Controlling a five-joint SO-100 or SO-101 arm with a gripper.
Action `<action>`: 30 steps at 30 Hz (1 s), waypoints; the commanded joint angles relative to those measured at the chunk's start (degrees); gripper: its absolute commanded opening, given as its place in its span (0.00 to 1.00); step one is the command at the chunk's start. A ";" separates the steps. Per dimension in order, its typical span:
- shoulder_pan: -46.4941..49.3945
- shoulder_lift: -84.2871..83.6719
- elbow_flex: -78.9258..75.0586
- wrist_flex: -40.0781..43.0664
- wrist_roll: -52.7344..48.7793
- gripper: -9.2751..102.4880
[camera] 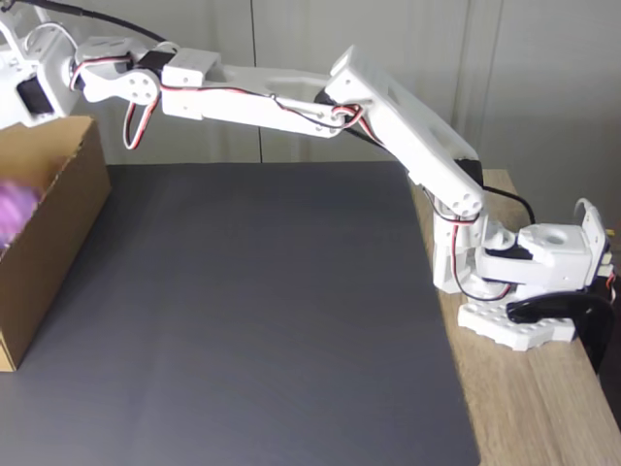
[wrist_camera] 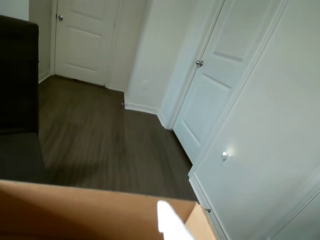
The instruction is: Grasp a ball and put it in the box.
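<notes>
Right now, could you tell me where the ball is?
In the fixed view the ball is a pink-purple blur at the far left edge, inside the open top of the box, below the arm's wrist.

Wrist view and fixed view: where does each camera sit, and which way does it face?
Wrist view: rides on the arm above the box, facing out across the room's dark floor to white doors; a white piece at the bottom edge may be the gripper.
Fixed view: stands in front of the table, angled down over the dark mat; shows the arm stretched left from its base, its gripper end out of view.
Shared: the cardboard box; a blurred pink ball shows at its opening.
</notes>
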 commanded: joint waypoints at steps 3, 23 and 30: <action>0.44 1.41 -3.16 2.02 0.79 0.49; 2.29 17.67 -2.37 47.64 0.79 0.08; 1.49 22.76 -2.37 52.38 0.70 0.08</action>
